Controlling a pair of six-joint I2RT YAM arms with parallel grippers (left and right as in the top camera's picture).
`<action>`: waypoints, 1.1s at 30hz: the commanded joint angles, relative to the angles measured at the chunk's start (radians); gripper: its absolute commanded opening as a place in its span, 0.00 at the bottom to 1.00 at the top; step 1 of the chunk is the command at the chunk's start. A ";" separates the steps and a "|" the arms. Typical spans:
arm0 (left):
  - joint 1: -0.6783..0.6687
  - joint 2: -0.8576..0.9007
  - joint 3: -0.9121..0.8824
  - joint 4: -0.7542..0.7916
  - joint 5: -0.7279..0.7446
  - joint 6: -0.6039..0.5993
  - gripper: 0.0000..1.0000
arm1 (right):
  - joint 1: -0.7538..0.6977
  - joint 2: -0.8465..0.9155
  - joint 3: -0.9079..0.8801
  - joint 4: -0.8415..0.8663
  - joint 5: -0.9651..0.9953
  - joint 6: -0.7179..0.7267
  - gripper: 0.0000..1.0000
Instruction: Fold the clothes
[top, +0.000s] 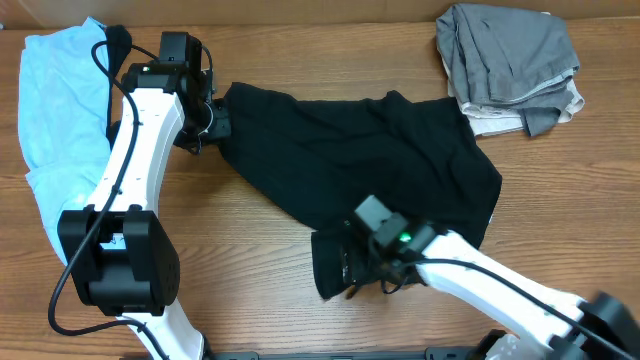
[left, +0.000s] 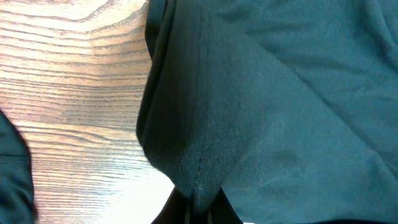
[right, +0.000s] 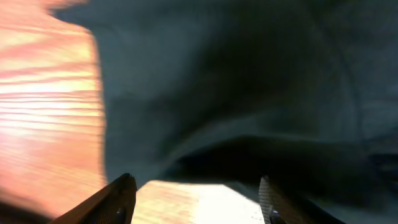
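Note:
A black garment (top: 360, 155) lies spread across the middle of the wooden table. My left gripper (top: 212, 122) is shut on its far-left corner; the left wrist view shows the dark cloth (left: 261, 106) pinched between the fingers (left: 200, 208). My right gripper (top: 352, 268) is at the garment's front-left flap near the table's front. In the right wrist view its fingers (right: 196, 199) are spread open with bare table between them, and the black cloth (right: 236, 106) lies just ahead of them. That view is blurred.
A light blue garment (top: 55, 110) lies at the far left, partly under the left arm. A folded grey garment (top: 510, 60) sits at the back right on something white. Bare wood shows at the front left and right.

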 joint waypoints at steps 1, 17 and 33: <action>-0.006 -0.016 0.014 0.004 0.010 0.005 0.04 | 0.029 0.044 -0.009 0.003 0.029 0.069 0.67; -0.006 -0.016 0.014 0.005 0.010 0.005 0.04 | 0.098 0.096 -0.064 0.042 0.035 0.219 0.66; -0.007 -0.016 0.012 -0.082 0.011 0.005 0.04 | -0.273 0.096 -0.093 -0.106 0.083 0.234 0.66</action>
